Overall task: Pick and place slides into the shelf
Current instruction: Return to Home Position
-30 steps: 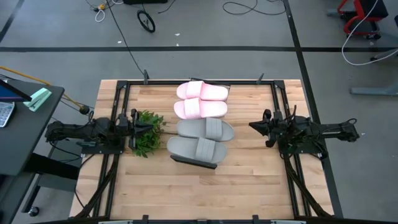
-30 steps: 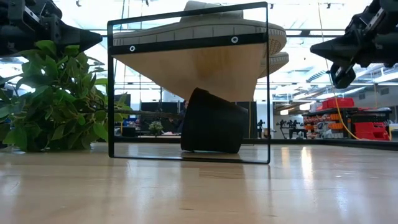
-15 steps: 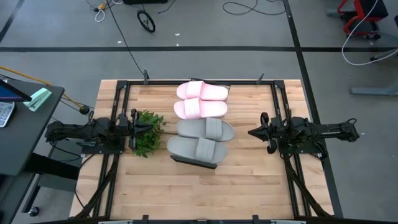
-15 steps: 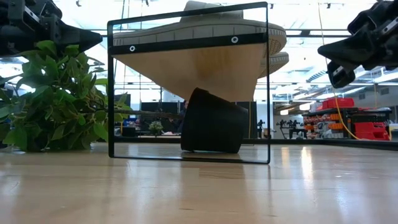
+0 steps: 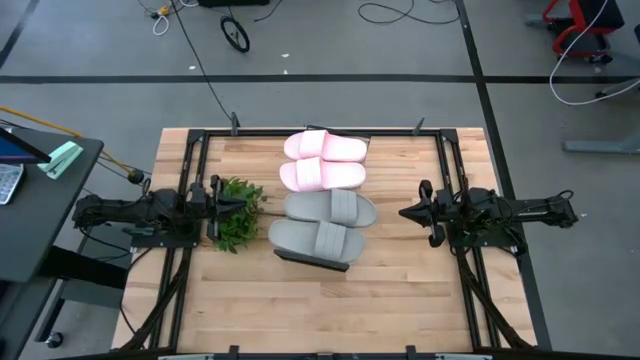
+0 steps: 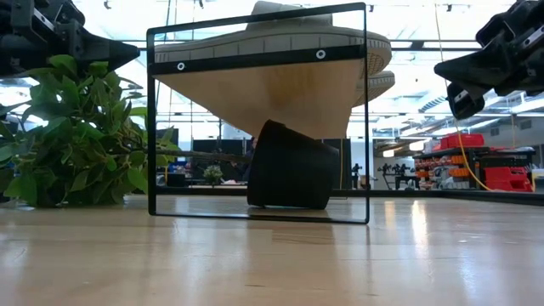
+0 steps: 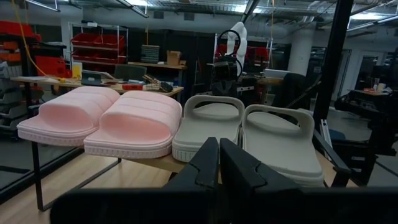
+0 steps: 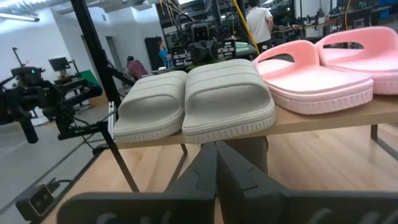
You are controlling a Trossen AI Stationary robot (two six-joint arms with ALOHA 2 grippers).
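Right gripper (image 5: 405, 213) closed, empty, near the right edge of the desk (image 5: 400, 300). Left gripper (image 5: 243, 205) also pinched shut, over the plant (image 5: 235, 222) by the left edge. All four slides (image 5: 330, 210) sit in a row on the shelf (image 5: 312, 261), mid-desk. Looks like homing. Next: park both arms, nothing left to pick.

- High view: overhead and far off, looking straight down on the whole tabletop (image 5: 400, 300). The left gripper (image 5: 243, 204) and right gripper (image 5: 403, 213) point at each other, with the shelf (image 5: 315, 262) between them.
- Low view: at table-top height, close to the shelf's end, looking level along it into the room.
- Left wrist view: looks forward past that gripper's pressed-together fingers (image 7: 205, 165), with the shelf's long side near and straight ahead.
- Right wrist view: the same from the opposite long side. Both wrist views and the high view share the four slides (image 8: 199, 99).
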